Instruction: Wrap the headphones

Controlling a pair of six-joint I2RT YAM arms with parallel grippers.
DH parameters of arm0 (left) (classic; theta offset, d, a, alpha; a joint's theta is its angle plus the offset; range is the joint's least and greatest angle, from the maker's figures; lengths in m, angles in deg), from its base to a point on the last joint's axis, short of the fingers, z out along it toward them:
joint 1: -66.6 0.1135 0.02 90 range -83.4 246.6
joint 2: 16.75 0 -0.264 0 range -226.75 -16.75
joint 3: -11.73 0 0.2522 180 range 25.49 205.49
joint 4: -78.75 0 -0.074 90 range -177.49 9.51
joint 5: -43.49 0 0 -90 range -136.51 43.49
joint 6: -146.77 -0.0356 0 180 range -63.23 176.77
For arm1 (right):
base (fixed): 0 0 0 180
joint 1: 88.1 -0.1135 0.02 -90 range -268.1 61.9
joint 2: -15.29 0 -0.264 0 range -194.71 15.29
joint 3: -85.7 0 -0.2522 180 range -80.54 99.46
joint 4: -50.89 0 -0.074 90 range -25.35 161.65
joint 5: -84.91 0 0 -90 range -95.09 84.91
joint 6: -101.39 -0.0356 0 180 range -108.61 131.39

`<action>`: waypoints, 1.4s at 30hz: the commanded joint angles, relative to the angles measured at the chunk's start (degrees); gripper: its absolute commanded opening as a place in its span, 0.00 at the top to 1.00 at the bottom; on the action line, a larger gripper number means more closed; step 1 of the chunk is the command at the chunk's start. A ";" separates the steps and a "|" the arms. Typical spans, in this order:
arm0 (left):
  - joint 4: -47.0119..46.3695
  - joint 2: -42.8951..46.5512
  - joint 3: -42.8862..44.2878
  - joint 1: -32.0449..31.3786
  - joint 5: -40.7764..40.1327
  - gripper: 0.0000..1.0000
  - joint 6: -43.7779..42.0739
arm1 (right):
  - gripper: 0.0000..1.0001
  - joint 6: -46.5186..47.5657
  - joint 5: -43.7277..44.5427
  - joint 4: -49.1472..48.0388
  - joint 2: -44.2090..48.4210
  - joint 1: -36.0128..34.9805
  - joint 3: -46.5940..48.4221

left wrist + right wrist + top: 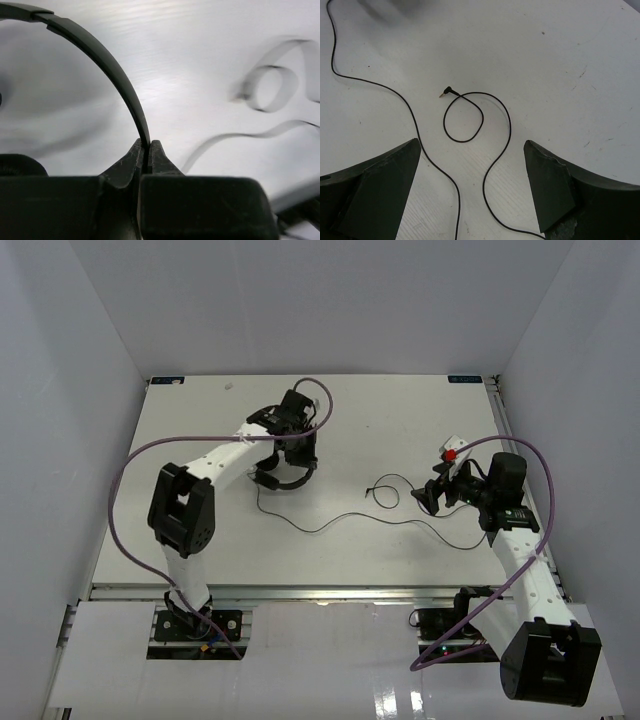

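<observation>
My left fingers (152, 152) were pressed together on the thin black headband (100, 55) of the headphones (285, 476), with the band pinched right at their tips. From that pinch the band rose ahead of the fingers, then arched over and away to the left side of my wrist view. From above, the headphones sat directly under those fingers, just left of the middle of the white surface (400, 410), with one earcup (267, 479) showing just beside them. I could not tell whether the earcups rested on the surface or hung just off it. To the right of the clamped fingers a soft, blurred strand curled into a loop. It was too blurred for me to name with certainty.

My right fingers (430, 497) stood wide apart and gripped nothing. The cord (330, 522) trailed from the headphones across the surface towards them. Ahead of them, roughly in line with the gap between them, it made a small loop (463, 117) that ended in the angled plug (446, 91), lying flat on the surface. Two strands of cord ran back towards me through that gap. One of them passed just beside the inner edge of the finger on the left of my wrist view, but neither finger touched the cord.
</observation>
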 commanded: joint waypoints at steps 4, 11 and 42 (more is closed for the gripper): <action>-25.50 17.95 -1.97 2.89 36.78 1.00 6.33 | 0.10 4.72 -9.88 1.16 0.70 0.29 -0.20; -78.19 26.08 -23.66 13.28 59.49 1.00 41.45 | 0.10 6.00 -23.28 -1.02 -4.20 -2.65 3.11; -137.64 -2.14 -51.05 33.96 69.79 0.84 78.42 | 0.10 -9.11 -8.08 -14.80 -14.02 -21.77 6.59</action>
